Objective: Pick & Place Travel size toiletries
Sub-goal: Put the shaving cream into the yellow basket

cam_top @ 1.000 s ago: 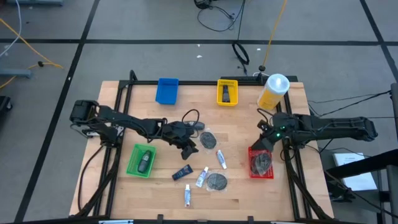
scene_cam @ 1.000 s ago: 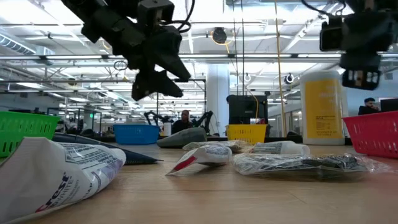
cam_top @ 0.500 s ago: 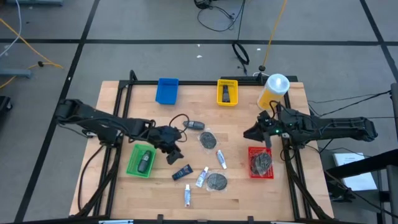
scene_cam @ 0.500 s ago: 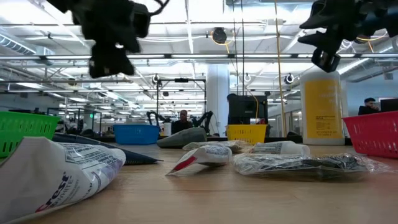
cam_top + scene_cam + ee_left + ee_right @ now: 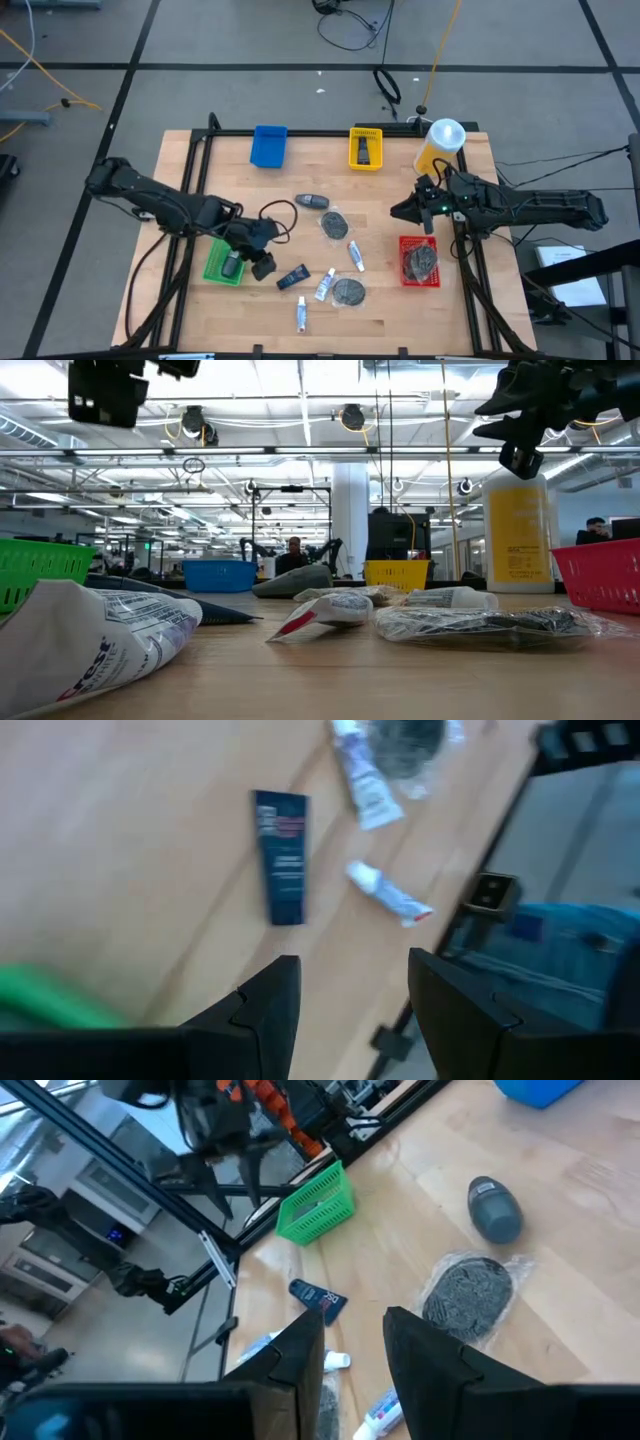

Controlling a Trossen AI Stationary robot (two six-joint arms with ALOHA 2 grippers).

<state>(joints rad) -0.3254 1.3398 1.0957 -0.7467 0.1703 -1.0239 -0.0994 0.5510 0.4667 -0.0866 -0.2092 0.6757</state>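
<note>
— Hovering above the wooden worktop [image 5: 190, 300], the left gripper [image 5: 262, 262] hangs just beside the green plastic tray [image 5: 213, 270]. What are its fingers [image 5: 265, 1005] doing?

— Spread apart, nothing between them. A small dark bottle [image 5: 232, 265] lies in that tray, and a black flat tube [image 5: 293, 277] rests on the wood close by.

— And further along?

— Three white tubes with blue marks [image 5: 324, 286] are scattered near the middle, touching or just beside two dark grey round discs in clear wrap [image 5: 348, 291]. A grey rounded bottle [image 5: 312, 201] lies behind them. At the back edge sit a blue plastic tray [image 5: 268, 146] and a yellow plastic tray [image 5: 365, 150]; the yellow one holds a dark item.

— The right side?

— The right gripper [image 5: 403, 212] is raised off the wood, behind the red plastic tray [image 5: 404, 262] and pointing toward the middle. Its fingers [image 5: 300, 1355] are parted too and carry nothing. One wrapped dark disc [image 5: 421, 262] lies in the red tray. The big yellow bottle with a white cap [image 5: 440, 146] stands upright at the back corner.
</note>
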